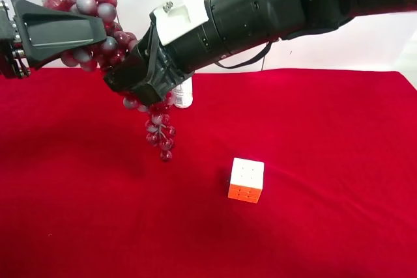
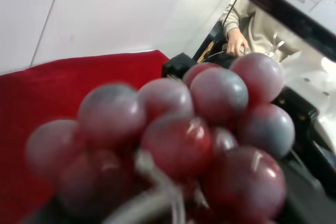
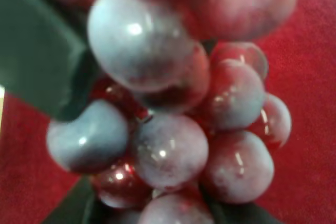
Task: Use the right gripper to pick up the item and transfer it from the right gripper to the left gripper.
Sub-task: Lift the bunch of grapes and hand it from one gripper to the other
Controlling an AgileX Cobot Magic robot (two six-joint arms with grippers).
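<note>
The grapes (image 1: 96, 3), a long dark-red and grey-purple bunch, hang in the air above the red cloth, with the tail (image 1: 160, 136) dangling down. My right gripper (image 1: 140, 86), on the thick black arm with the white bracket, is shut on the middle of the bunch. My left gripper (image 1: 98, 30) reaches in from the exterior high view's left, its flat finger (image 1: 58, 30) lying across the top of the bunch; its jaw gap is hidden. Grapes fill the right wrist view (image 3: 168, 145) and the left wrist view (image 2: 178, 140).
A white-and-orange puzzle cube (image 1: 247, 180) sits on the red cloth (image 1: 326, 161) in front. A white bottle (image 1: 183, 94) stands behind the right gripper, mostly hidden. A person (image 2: 247, 30) shows in the background of the left wrist view.
</note>
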